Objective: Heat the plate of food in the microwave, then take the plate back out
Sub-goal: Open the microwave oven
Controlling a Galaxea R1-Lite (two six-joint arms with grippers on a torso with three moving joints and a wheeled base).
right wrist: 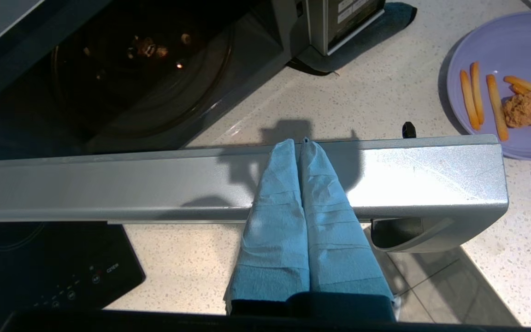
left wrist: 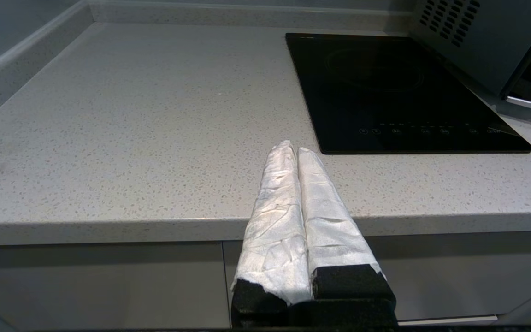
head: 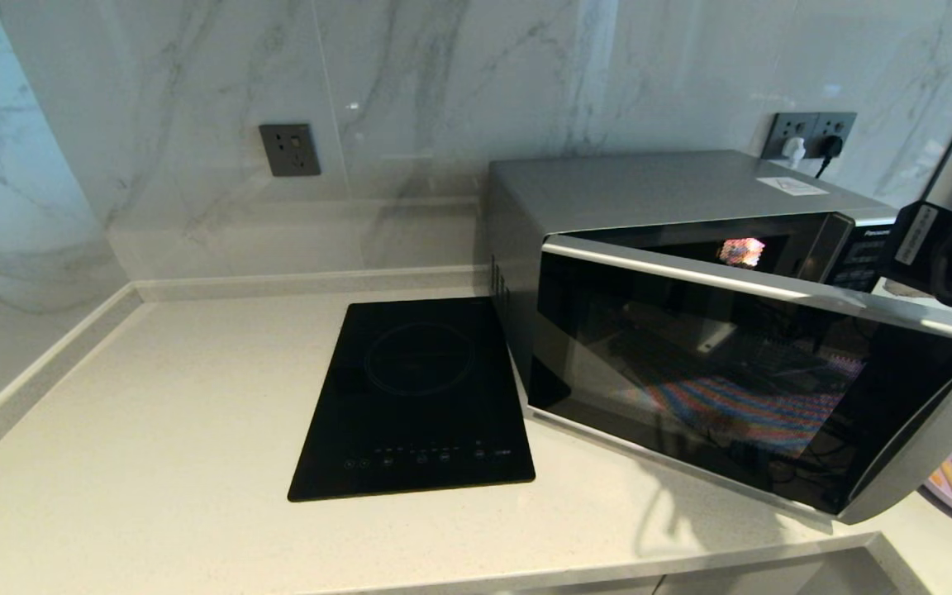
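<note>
Both wrapped fingers of the right gripper (right wrist: 300,141) press together over the microwave (head: 691,273) door's top edge, the half-hidden plate of food (right wrist: 505,87) beside it on speckled countertop (head: 154,430), marble-look wall behind, left gripper (left wrist: 292,148) likewise closed.

Even, cool overhead light fills the kitchen, with soft glare streaks on the marble wall (head: 443,91) and a rainbow moiré reflection in the microwave (head: 691,273) door glass. In the right wrist view the right hand (right wrist: 298,141) casts a hard shadow on the bright door edge; the oven cavity stays dark. Head-view edges bow slightly; all views are sharp.
</note>
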